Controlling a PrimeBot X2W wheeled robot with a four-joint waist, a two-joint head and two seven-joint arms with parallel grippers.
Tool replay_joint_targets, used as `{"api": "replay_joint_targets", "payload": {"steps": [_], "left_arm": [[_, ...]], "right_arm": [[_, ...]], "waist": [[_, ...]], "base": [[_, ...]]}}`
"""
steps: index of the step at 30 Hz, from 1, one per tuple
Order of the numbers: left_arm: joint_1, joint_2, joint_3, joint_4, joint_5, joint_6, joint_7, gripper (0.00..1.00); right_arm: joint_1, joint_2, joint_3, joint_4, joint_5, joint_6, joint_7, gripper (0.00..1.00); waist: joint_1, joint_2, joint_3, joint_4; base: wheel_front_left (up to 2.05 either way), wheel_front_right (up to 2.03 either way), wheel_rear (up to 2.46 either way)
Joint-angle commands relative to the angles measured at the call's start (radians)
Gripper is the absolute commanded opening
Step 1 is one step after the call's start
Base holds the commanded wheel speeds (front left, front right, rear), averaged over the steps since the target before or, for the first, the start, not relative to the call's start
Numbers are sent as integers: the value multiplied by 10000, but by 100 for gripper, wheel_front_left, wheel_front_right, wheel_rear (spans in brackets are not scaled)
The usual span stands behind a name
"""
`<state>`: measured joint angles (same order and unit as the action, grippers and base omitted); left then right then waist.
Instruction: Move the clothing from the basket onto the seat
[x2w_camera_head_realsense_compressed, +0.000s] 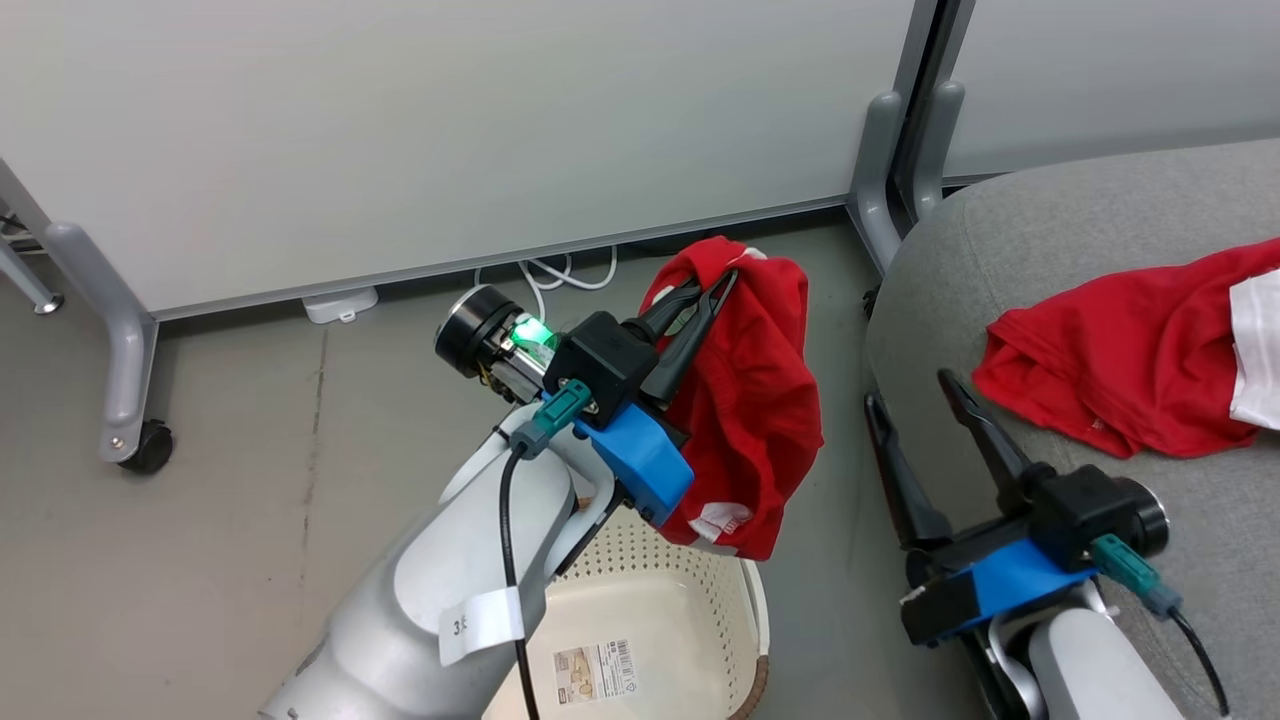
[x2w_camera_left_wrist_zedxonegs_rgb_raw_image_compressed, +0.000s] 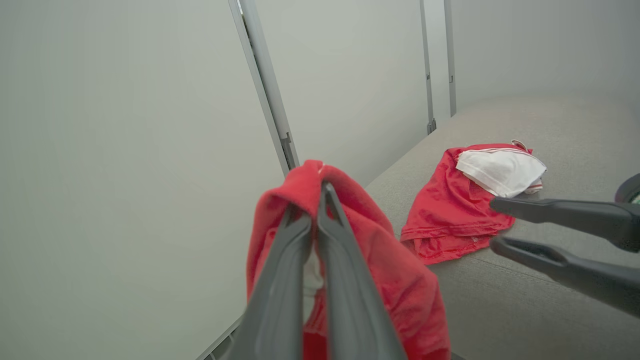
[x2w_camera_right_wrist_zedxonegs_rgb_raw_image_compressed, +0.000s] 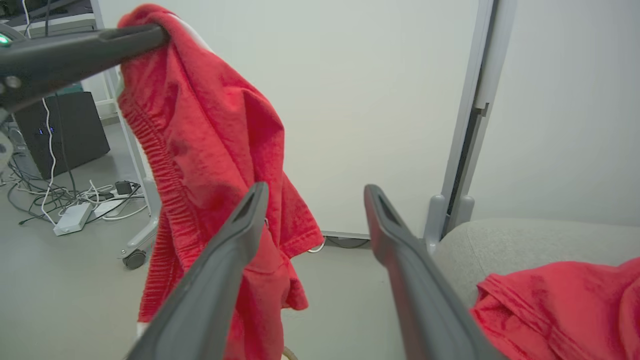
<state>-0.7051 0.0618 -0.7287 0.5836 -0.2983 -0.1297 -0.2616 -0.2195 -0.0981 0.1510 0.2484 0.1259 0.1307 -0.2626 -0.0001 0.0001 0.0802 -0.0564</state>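
The left claw (x2w_camera_head_realsense_compressed: 714, 283), pressed together, pinches a red garment (x2w_camera_head_realsense_compressed: 755, 400) that hangs below its tips, over the basket (x2w_camera_head_realsense_compressed: 690, 590). The right claw (x2w_camera_head_realsense_compressed: 910, 390) is spread, holding nothing; just beyond its tips, a second red garment (x2w_camera_head_realsense_compressed: 1120, 360) lies on the seat (x2w_camera_head_realsense_compressed: 1100, 200).

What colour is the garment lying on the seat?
The garment is bright red with a white panel on top, seen best in the left wrist view.
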Motion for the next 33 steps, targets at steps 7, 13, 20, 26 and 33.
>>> {"api": "replay_joint_targets", "payload": {"steps": [7,13,20,26,33], "left_arm": [[-273,-5,-111,-102,-75,-8,-50,0],[-411,-42,-247,-211,-57,-8,-50,0],[-546,-95,-563,-367,-101,-8,-49,0],[-578,-113,-788,-444,-182,-8,-50,0],[-591,-117,-801,-382,-189,-9,-50,0]], "right_arm": [[-1049,-244,1227,360,110,1,-34,100],[-1927,-285,2025,1105,120,1,-34,100],[-2757,-234,2351,2111,118,1,-34,100],[-3183,-112,2645,2601,273,1,-36,0],[-3279,-93,2794,2636,430,1,-34,0]], "waist": [[1,-1,215,119],[1,-1,426,257],[1,-1,632,477],[1,-1,716,520],[1,-1,702,495]], "base": [[0,0,0],[0,0,0],[0,0,0],[0,0,0],[0,0,0]]}}
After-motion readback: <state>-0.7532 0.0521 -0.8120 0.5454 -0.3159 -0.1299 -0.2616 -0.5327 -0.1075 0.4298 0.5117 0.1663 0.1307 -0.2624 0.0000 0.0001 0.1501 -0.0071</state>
